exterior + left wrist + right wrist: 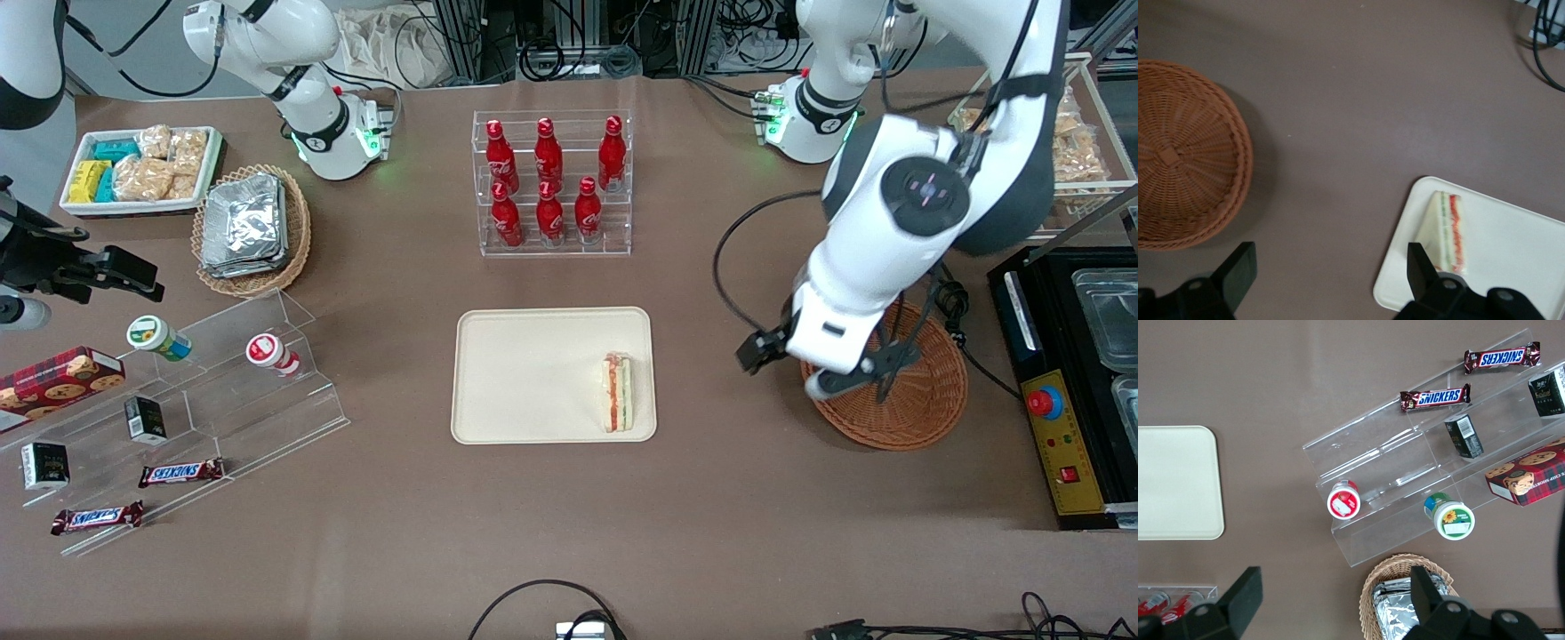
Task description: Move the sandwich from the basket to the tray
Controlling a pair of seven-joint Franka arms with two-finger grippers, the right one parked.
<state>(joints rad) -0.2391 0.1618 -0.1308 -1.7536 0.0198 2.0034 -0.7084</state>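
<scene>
Already the sandwich (pixel 618 392) lies on the tray (pixel 533 373), against the tray's edge toward the working arm's end of the bench (pixel 569 533). The basket (pixel 925 400) sits beside the tray, holding nothing. The left arm bends down over the basket's rim, its gripper (pixel 1328 280) hanging above bare bench between basket and tray, fingers (pixel 1238 270) spread wide, gripping nothing.

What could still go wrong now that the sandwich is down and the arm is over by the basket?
The sandwich lies close to the tray rim on the working arm's side, so a nudge could push it off. The open, empty gripper hangs between tray and basket, above bare table; a low retreat could clip the basket rim. The arm's cable droops nearby and might snag.
</scene>
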